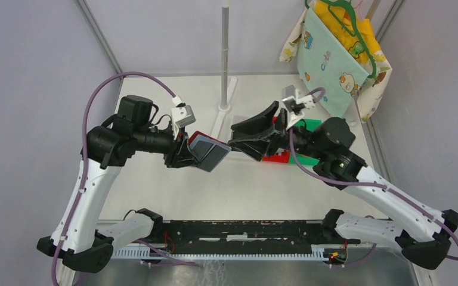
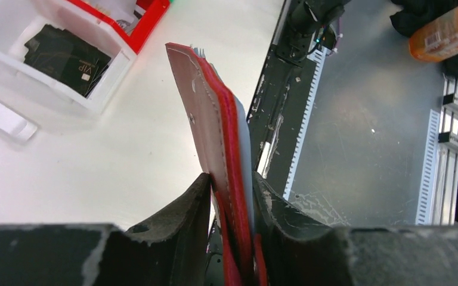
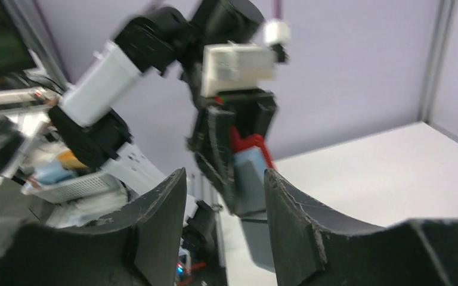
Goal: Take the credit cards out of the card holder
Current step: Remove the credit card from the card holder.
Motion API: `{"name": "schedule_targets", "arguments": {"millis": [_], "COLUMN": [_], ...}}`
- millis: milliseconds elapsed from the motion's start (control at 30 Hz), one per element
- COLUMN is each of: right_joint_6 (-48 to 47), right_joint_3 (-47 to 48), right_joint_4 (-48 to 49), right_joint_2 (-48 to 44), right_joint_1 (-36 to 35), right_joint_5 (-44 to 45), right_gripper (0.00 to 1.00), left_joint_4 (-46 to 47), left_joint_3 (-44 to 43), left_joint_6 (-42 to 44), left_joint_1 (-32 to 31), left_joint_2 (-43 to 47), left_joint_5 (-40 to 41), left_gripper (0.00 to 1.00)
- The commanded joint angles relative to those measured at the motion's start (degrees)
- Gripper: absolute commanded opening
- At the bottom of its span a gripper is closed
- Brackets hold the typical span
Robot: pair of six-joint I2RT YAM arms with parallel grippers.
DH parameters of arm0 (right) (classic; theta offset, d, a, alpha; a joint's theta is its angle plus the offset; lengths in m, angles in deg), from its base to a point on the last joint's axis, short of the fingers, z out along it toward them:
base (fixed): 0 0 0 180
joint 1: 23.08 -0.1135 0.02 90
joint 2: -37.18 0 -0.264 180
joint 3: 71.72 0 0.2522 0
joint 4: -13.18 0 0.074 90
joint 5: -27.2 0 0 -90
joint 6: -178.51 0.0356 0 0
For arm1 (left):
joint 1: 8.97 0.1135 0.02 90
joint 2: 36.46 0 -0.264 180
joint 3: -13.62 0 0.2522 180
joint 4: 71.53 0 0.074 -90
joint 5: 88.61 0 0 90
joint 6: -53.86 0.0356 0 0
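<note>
While left end effector (image 2: 231,183) pinches card holder (image 2: 207,119), right end effector (image 3: 223,179) spread, left wrist alone shows black VIP card (image 2: 65,56)

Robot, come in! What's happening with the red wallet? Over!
Left gripper shut on card holder, held up. Right gripper open, pointed at it, close. Credit cards not out yet, edges peeking. Nothing between.

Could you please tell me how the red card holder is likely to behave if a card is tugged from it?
The card holder probably flexes: it looks thin and stitched, clamped only at one end by the left gripper. Its glossy face may slip. The grey-blue card looks stiffer.
</note>
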Motion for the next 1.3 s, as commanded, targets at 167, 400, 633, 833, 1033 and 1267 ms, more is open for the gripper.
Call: {"name": "schedule_targets", "arguments": {"millis": [167, 400, 633, 833, 1033, 1267], "right_joint_6": [20.33, 1.52, -6.47, -5.49, -3.52, -1.44], "right_joint_3": [-16.33, -10.08, -2.79, 1.21, 3.58, 6.29], "right_joint_4": [24.58, 9.85, 7.68, 9.07, 9.79, 10.31], "right_joint_2": [-0.35, -0.96, 2.42, 7.51, 10.72, 14.18], "right_joint_1": [-0.83, -0.65, -0.55, -0.59, -0.90, -3.25], "right_joint_5": [0.54, 6.25, -2.52, -13.50, -17.04, -18.80], "right_gripper": [0.47, 0.77, 0.97, 0.95, 0.78, 0.31], "left_joint_4": [9.46, -0.74, -5.86, -10.61, -11.18, -6.99], "left_joint_3": [0.59, -5.58, -6.16, -8.53, -9.23, -8.08], "left_joint_6": [-12.70, -2.91, 3.78, 7.55, 8.34, 4.55], "left_joint_1": [0.31, 0.34, 0.25, 0.27, 0.29, 0.24], "left_joint_2": [-2.08, -3.20, -1.83, -3.11, -2.48, -1.80], "left_joint_5": [2.94, -7.27, -11.27, -13.79, -14.37, -10.67], "left_gripper": [0.02, 0.02, 0.02, 0.02, 0.02, 0.33]}}
